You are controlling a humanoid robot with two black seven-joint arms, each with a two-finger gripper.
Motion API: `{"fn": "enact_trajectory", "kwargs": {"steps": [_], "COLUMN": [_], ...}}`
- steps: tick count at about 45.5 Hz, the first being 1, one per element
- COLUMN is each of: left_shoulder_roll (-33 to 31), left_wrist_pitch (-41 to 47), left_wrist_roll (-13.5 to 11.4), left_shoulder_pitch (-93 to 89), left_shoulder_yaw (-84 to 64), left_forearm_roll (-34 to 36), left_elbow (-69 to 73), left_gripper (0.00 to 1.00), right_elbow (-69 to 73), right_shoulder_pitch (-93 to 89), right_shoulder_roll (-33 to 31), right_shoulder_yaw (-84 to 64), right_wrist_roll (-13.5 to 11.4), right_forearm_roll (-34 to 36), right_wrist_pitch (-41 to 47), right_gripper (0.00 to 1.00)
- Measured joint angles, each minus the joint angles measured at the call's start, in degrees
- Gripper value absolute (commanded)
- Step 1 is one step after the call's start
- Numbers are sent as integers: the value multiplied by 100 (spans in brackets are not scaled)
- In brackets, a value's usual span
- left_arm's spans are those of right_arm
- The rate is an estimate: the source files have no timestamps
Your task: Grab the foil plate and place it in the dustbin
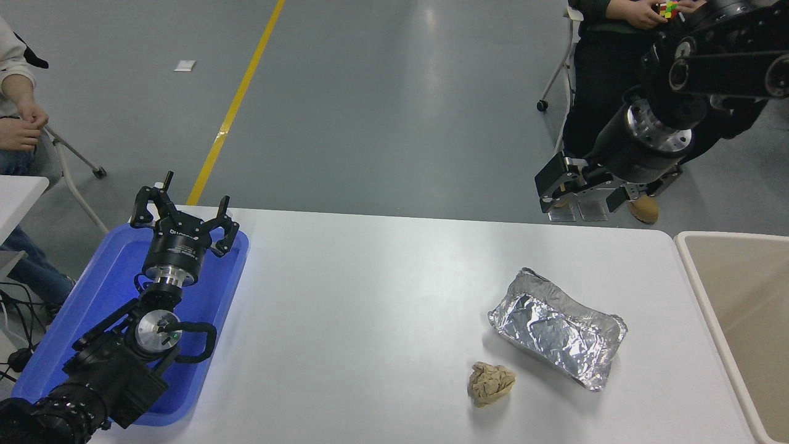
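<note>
A shiny crinkled foil plate (558, 327) lies on the white table (370, 296) at the right, its open side up. The beige dustbin (733, 308) stands just past the table's right edge. My right gripper (576, 198) hangs high above the table's far right edge, well behind and above the plate, its fingers spread open and holding nothing. Over the blue tray at the lower left sits my left gripper (185, 213), parked with its fingers open.
A crumpled tan paper ball (490, 384) lies just in front of the plate's left end. A blue plastic tray (123, 320) sits at the table's left edge. People sit at the far left and far right beyond the table.
</note>
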Motion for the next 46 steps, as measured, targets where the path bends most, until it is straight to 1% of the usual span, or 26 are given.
{"fn": "enact_trajectory", "kwargs": {"steps": [46], "left_shoulder_roll": [0], "left_wrist_pitch": [0], "left_wrist_roll": [1], "left_shoulder_pitch": [0], "left_shoulder_yaw": [0], "left_forearm_roll": [1], "left_elbow": [0], "left_gripper": [100], "right_elbow": [-228], "right_shoulder_pitch": [-328], "right_shoulder_roll": [-93], "right_shoulder_yaw": [147], "right_wrist_roll": [9], "right_forearm_roll": [-14], "right_wrist_pitch": [-12], "right_gripper": [100]}}
